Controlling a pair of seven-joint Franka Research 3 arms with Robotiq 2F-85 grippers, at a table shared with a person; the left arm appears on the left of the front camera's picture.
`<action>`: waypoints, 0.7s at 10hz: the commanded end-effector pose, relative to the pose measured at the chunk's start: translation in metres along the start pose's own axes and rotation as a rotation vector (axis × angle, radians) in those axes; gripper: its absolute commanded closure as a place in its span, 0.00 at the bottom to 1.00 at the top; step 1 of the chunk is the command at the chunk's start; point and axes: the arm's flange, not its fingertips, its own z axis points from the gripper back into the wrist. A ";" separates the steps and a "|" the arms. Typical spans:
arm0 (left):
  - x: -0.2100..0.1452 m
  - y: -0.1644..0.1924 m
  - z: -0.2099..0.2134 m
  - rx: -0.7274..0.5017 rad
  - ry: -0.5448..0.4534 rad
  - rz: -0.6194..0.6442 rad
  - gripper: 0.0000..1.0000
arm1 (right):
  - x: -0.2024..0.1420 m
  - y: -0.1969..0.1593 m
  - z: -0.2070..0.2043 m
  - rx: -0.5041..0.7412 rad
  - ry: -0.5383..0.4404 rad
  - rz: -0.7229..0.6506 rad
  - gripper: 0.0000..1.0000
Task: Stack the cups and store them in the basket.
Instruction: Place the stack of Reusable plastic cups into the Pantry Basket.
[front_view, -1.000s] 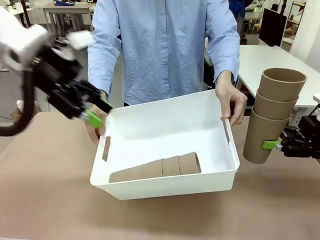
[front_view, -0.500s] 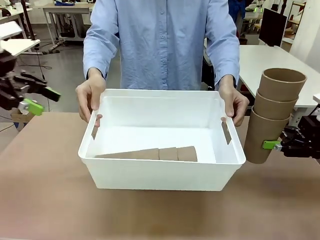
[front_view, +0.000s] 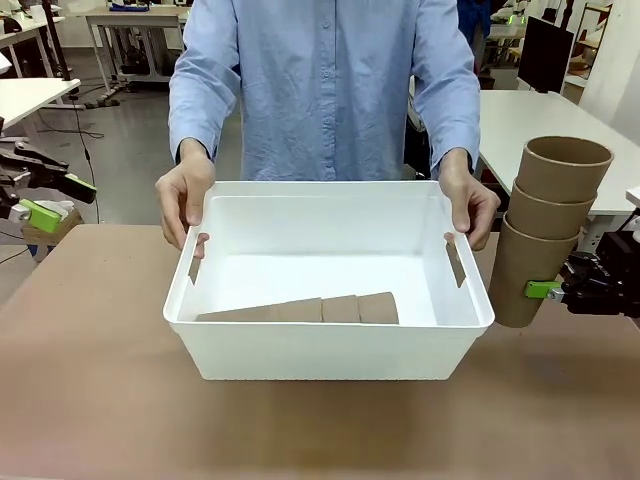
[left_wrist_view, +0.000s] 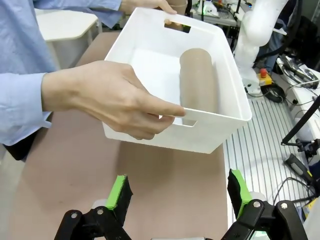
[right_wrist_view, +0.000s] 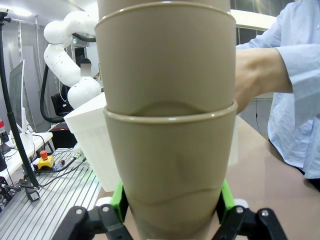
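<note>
Far left in the front view, the left gripper (front_view: 52, 200) hangs beyond the table's edge, its green-padded jaws spread wide with nothing between them. Its wrist camera looks across the brown table (left_wrist_view: 165, 175) toward the basket. A person in a light blue shirt stands at the far side and steadies the white plastic basket (front_view: 330, 352) at mid-table. The hand at picture left (front_view: 185, 200) grips one short side by its slot handle, and the hand at picture right (front_view: 470, 205) is hooked over the opposite rim. Inside, a lying stack (front_view: 320, 310) of what looks like three nested tan paper cups rests on the basket floor against the near wall, rims toward picture right. Just beside the basket's right end, the right gripper (front_view: 547, 290) is clamped on the lowest cup of an upright stack (front_view: 548, 225) of three more cups. Their mouths face up and the stack leans slightly rightward. Its base is held clear of the table.
</note>
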 end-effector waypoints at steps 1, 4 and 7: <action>0.001 0.001 -0.001 0.006 -0.002 0.000 0.00 | 0.005 -0.001 -0.002 0.002 -0.002 0.011 0.15; 0.001 0.001 -0.001 0.006 -0.002 0.000 0.00 | 0.005 -0.001 -0.002 0.002 -0.002 0.011 0.15; 0.001 0.001 -0.001 0.006 -0.002 0.000 0.00 | 0.005 -0.001 -0.002 0.002 -0.002 0.011 0.15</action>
